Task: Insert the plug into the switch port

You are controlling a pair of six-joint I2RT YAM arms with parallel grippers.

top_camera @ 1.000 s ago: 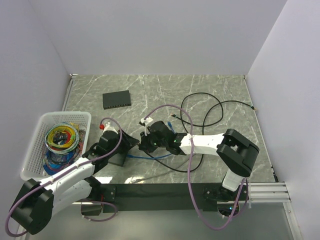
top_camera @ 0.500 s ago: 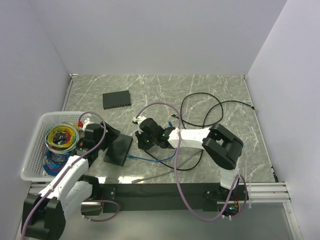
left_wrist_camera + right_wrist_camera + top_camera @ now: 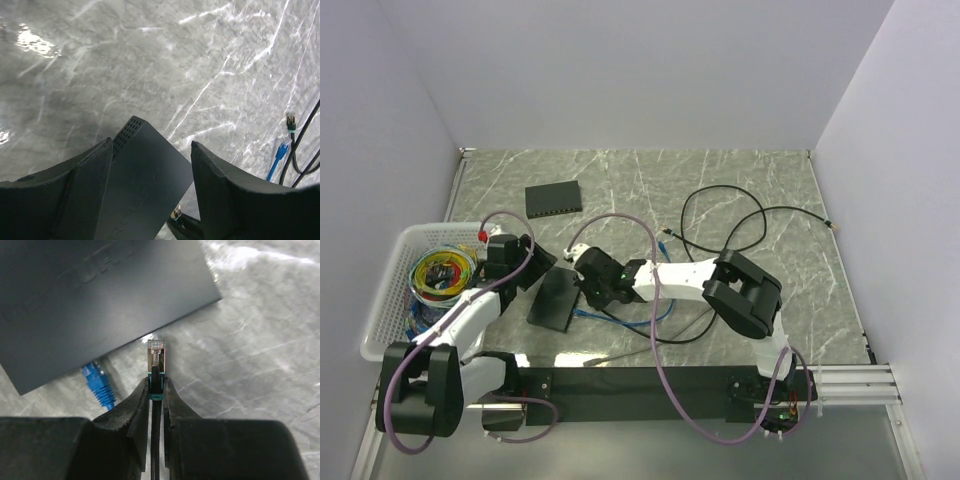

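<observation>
The switch (image 3: 555, 300) is a flat black box lying left of centre on the marble table; its ports do not show. My right gripper (image 3: 156, 385) is shut on the plug (image 3: 156, 354), a clear-tipped connector with a teal boot on a black cable, whose tip sits just short of the switch's (image 3: 100, 295) edge. In the top view the right gripper (image 3: 588, 287) is at the switch's right side. My left gripper (image 3: 151, 145) stands open above the switch's (image 3: 145, 185) far corner, fingers (image 3: 85, 190) apart and touching nothing. The left gripper (image 3: 525, 272) is by the switch's upper left corner.
A white basket (image 3: 390, 290) of coloured cables stands at the left edge. A second black box (image 3: 553, 200) lies further back. A blue plug (image 3: 97, 385) lies beside the switch, and black cable loops (image 3: 740, 225) spread over the right half of the table.
My left gripper has opened, let go of the plug and drawn back left toward the basket. My right gripper has carried the plug left up to the switch's edge.
</observation>
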